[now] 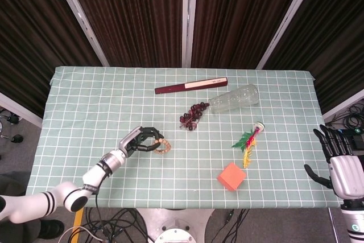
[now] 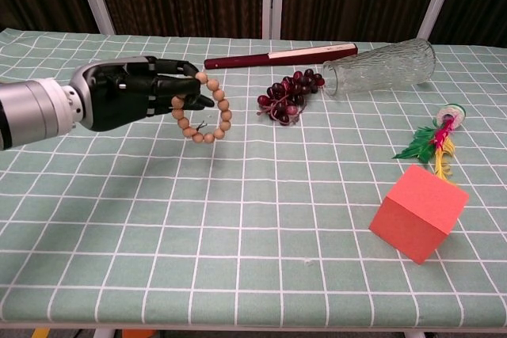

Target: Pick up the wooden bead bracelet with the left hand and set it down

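The wooden bead bracelet (image 2: 207, 109) hangs above the table from the fingertips of my left hand (image 2: 131, 100), its loop facing the chest camera. In the head view the bracelet (image 1: 161, 145) shows just right of the left hand (image 1: 138, 141), left of the table's middle. My right hand (image 1: 340, 163) stays off the table's right edge with fingers spread and nothing in it.
A bunch of dark grapes (image 2: 286, 98) lies right of the bracelet. Behind it are a closed dark red fan (image 2: 279, 56) and a glass vase (image 2: 382, 66) on its side. A feather toy (image 2: 434, 142) and an orange cube (image 2: 417, 210) sit at the right.
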Tool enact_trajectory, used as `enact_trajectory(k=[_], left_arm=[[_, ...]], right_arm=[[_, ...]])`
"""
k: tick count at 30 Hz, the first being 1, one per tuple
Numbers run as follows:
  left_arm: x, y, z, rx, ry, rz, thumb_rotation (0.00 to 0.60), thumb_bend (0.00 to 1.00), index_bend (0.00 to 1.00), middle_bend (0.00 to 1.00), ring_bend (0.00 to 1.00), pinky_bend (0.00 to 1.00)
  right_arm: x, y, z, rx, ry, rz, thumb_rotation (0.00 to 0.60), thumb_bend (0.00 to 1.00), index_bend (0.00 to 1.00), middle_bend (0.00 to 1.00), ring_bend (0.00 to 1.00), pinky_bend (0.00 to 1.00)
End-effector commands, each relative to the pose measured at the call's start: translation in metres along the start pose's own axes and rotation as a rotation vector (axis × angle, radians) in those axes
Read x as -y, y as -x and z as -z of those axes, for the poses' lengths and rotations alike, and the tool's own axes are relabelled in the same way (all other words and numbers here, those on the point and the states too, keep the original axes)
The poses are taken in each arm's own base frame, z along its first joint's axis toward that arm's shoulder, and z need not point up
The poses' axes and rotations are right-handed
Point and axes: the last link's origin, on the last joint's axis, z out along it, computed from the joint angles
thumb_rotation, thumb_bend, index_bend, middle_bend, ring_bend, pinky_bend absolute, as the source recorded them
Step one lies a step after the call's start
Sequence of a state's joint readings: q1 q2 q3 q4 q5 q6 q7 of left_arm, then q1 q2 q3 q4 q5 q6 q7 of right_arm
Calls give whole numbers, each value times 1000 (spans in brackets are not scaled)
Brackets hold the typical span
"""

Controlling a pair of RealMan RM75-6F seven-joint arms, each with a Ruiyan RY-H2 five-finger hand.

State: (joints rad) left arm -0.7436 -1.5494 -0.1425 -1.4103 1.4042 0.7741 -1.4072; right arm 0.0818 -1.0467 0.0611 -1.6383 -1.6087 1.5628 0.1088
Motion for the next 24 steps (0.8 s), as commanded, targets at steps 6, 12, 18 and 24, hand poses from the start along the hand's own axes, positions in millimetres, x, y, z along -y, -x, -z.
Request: enact_trajectory(k=[6, 12, 18, 24], left_arm=[[-10, 2, 10, 31, -59, 275, 422, 423, 595, 629, 301, 92], [-13, 2, 10, 30, -52, 299, 262, 409, 595, 629, 301, 93], [-12, -3, 11, 10, -22, 239, 182, 382, 593, 631, 301, 93], [-11, -9, 11, -45, 2, 146, 247, 385, 608, 657, 301, 94]], right_arm=[[1, 0, 1, -1, 2, 1, 600, 168, 0, 0, 0, 0], [0, -1, 1, -2, 3, 1, 600, 167, 0, 0, 0, 0], [0, 0, 0, -1, -1, 0, 600, 168, 0, 0, 0, 0], [-1, 0, 0, 1, -4, -3, 600, 162, 0, 0, 0, 0]])
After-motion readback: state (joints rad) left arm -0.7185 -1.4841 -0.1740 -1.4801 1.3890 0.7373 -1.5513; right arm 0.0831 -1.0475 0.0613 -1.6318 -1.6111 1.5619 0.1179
